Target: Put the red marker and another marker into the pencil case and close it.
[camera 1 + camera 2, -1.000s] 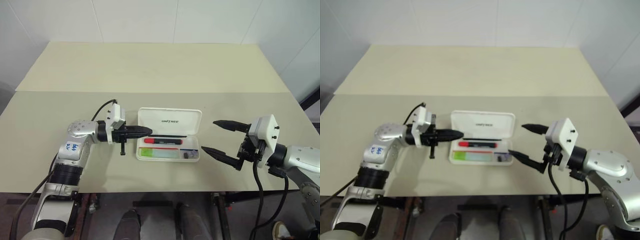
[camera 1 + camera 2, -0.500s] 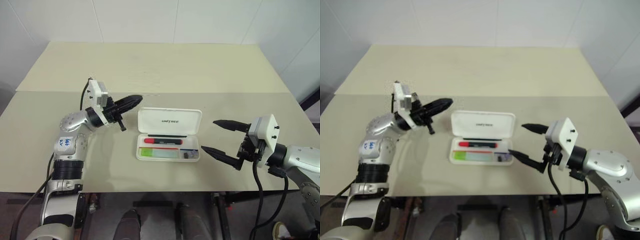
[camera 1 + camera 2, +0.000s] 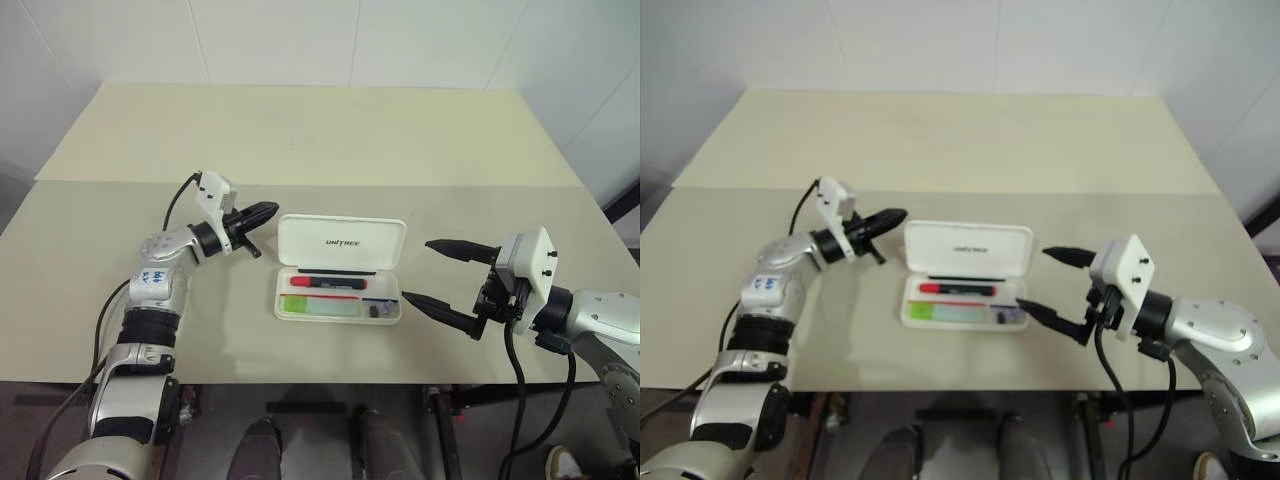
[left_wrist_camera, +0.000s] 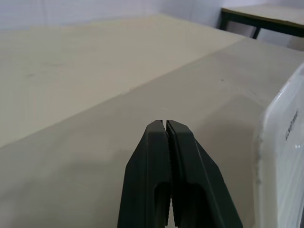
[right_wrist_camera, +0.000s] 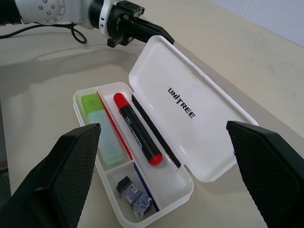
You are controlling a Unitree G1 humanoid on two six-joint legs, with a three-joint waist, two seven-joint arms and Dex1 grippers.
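Note:
The white pencil case (image 3: 342,232) lies open in the middle of the table, its lid (image 5: 190,109) laid back with the lettering showing. In the tray, the red marker (image 3: 325,283) lies along the far side. The light green marker (image 3: 315,305) lies in the near compartment, parallel to it. My left gripper (image 3: 272,209) is shut and empty. It points at the lid's far left corner from just left of it, without touching it. My right gripper (image 3: 418,270) is open and empty, a little right of the case's right end.
A small dark item (image 5: 133,194) sits in the tray's right-hand compartment. The beige table (image 3: 300,130) stretches well beyond the case, with a seam (image 3: 100,181) running across it. White walls stand behind the far edge.
My left gripper, still shut, has pulled away from the case's left edge and swung toward the far side, ending beside the lid's far left corner. The right gripper has not moved.

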